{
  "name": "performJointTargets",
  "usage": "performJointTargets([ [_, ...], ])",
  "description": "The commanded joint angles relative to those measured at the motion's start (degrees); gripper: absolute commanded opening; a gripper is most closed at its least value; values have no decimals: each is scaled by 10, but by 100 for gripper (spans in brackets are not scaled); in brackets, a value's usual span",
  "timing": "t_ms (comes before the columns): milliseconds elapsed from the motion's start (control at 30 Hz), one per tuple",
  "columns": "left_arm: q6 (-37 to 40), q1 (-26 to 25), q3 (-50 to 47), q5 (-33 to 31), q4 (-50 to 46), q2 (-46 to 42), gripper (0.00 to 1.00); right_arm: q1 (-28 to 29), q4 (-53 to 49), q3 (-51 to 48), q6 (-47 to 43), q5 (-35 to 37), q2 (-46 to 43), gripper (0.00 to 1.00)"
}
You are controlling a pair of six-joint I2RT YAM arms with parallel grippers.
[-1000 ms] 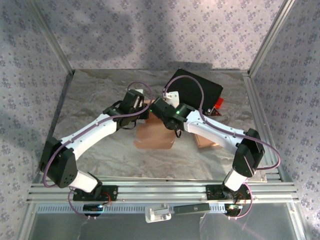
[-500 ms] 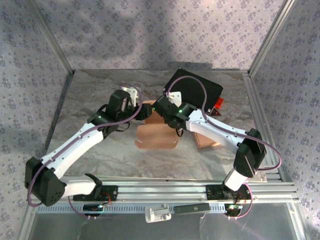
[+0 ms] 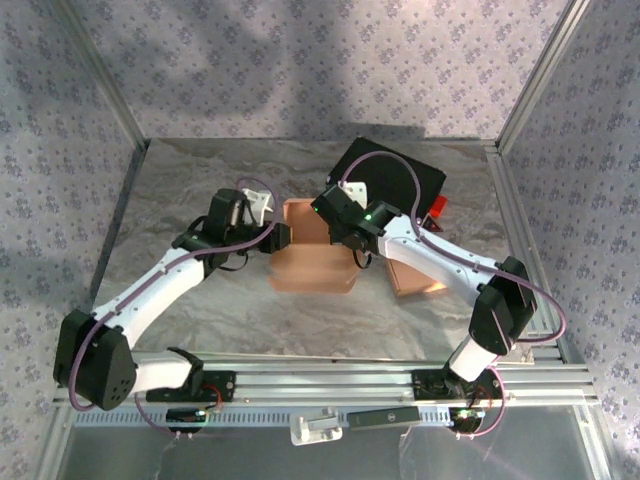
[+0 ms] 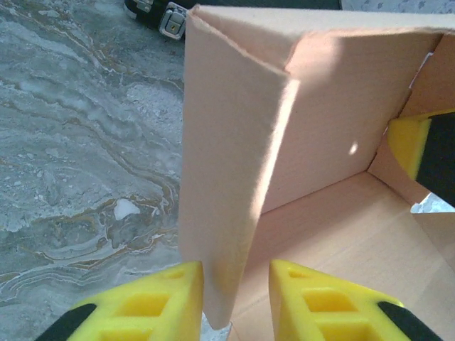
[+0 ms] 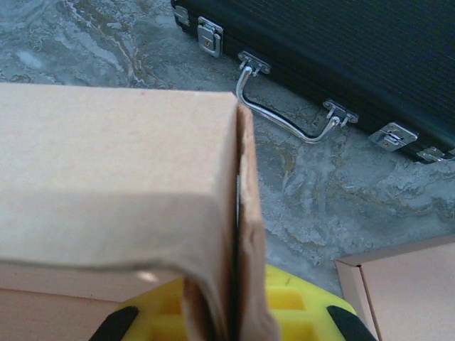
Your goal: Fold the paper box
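Top external view: the paper box [image 3: 312, 262] sits open-topped at the centre of the frame on the marbled table [image 3: 190, 180], with its walls partly raised. A black case [image 3: 400, 178] lies behind it toward the upper right. A second flat piece of cardboard [image 3: 418, 278] lies just right of the box.

In the left wrist view the left gripper [image 4: 235, 307] stands at the bottom edge. One upright side wall of the box rises between its two yellow fingers [image 4: 142, 309]. The finger on the left of the frame lies against the outer face of the wall. A narrow strip of the box floor shows between the wall and the other finger, so the wall is not pinched. The box interior spreads to the right of the frame.

In the right wrist view the right gripper [image 5: 231, 312] is at the bottom centre. Its jaws are pressed together on a doubled cardboard wall that stands upright between them. A folded panel of the box spans the left half of the frame. The case, with its metal handle [image 5: 288, 117], lies across the top.

In the top view the two grippers are at opposite sides of the box, the left one at its left edge and the right one near its upper right corner.
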Motion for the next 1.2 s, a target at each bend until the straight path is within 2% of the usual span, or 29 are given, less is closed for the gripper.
performJointTargets([
  [0,25,2,8,7,16,9,28,-4,3,-4,-4,-10,-12,0],
  [167,46,5,10,-2,5,10,29,-6,2,-2,-5,-14,-12,0],
  [333,58,12,4,13,6,6,26,-8,3,1,-7,-21,-11,0],
  [533,74,24,-9,48,15,-17,34,-11,8,-2,-7,-30,-9,0],
  [633,79,35,-12,70,17,-19,34,-11,9,-2,-8,-33,-9,0],
  [833,83,42,-8,88,20,-3,26,-11,12,-2,-9,-39,-9,0],
  [1033,77,41,-2,94,31,14,14,-12,14,-2,-9,-41,-8,0],
  [1167,76,26,-3,62,32,11,5,-10,14,1,-9,-40,-6,0],
])
